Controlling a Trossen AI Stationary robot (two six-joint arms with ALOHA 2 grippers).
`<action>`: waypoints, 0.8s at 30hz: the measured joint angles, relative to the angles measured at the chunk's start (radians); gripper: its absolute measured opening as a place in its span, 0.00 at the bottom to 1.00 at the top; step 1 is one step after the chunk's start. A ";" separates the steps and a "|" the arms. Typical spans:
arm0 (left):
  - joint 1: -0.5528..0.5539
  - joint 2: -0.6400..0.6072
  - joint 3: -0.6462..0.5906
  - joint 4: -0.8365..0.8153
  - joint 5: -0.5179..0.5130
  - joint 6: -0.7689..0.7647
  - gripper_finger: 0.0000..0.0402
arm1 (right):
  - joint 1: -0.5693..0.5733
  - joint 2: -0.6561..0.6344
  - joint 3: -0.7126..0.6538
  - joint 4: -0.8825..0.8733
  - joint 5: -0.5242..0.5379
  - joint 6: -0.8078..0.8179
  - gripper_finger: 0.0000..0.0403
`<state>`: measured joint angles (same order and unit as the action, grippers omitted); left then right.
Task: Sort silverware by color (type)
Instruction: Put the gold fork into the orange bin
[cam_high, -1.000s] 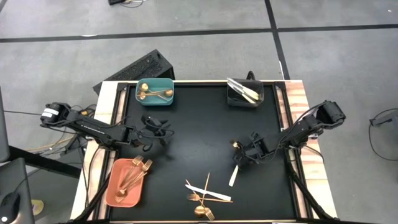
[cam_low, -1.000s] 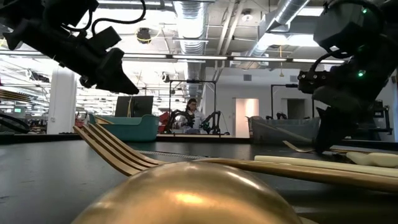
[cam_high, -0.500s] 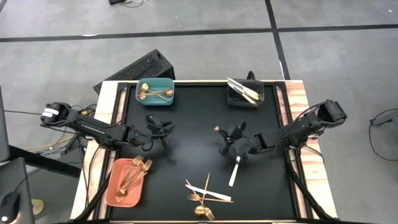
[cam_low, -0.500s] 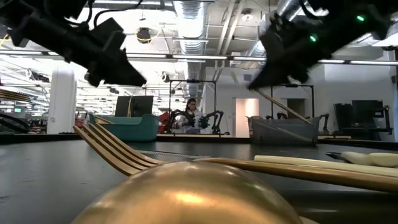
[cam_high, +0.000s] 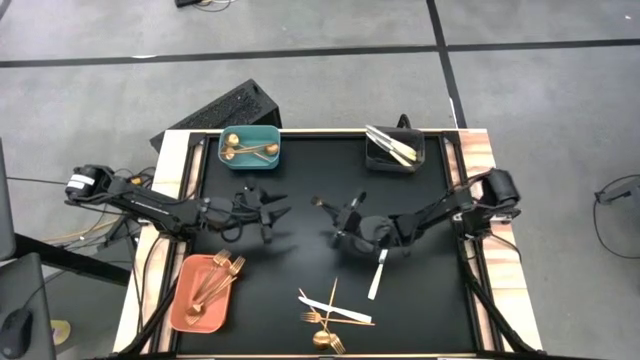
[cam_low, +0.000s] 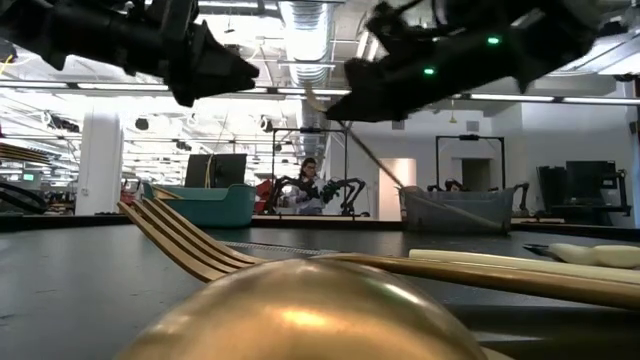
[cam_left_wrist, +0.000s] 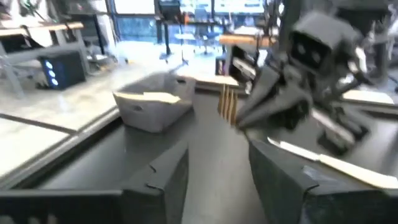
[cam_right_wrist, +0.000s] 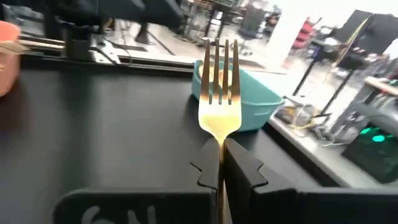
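Observation:
My right gripper (cam_high: 345, 215) hovers over the table's middle, shut on a gold fork (cam_right_wrist: 219, 62) whose tines point toward the left arm. My left gripper (cam_high: 264, 209) hangs open just left of it, empty; its wrist view shows the fork (cam_left_wrist: 227, 103) ahead of its fingers. Near the front edge lies a pile (cam_high: 330, 312) of gold forks, a thin stick, a white knife and a spoon (cam_low: 300, 310). Another white knife (cam_high: 377, 275) lies alone on the mat. My right gripper pinches the gold fork between its two fingers at the neck (cam_right_wrist: 219, 148), just behind the head. The head sticks out past the fingertips and the handle runs back along the fingers. The fork is lifted clear of the table, slanting in the low view (cam_low: 370, 160).
Teal bin (cam_high: 250, 147) with gold spoons at the far left, dark bin (cam_high: 393, 150) with white knives at the far right, salmon bin (cam_high: 203, 290) with gold forks at the near left. The two grippers are close together. A person sits far behind the table (cam_low: 308, 185).
My right gripper has risen from the mat on the right with the fork, lifting it clear, and travelled toward the table's left and a little toward the far edge. My left gripper has shifted right, toward the middle.

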<state>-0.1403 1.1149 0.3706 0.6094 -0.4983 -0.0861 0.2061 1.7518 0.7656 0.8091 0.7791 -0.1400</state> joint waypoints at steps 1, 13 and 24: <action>0.005 0.000 0.000 0.019 -0.001 0.009 0.42 | -0.001 0.025 0.028 -0.001 0.016 -0.018 0.08; 0.038 0.000 0.000 0.033 0.039 0.014 0.54 | 0.002 0.244 0.354 -0.014 0.126 -0.287 0.09; 0.049 0.000 0.000 0.039 -0.046 0.025 0.30 | 0.001 0.252 0.401 -0.045 0.167 -0.340 0.08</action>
<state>-0.0909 1.1149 0.3706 0.6485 -0.5442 -0.0615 0.2071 2.0038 1.1667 0.7645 0.9463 -0.4801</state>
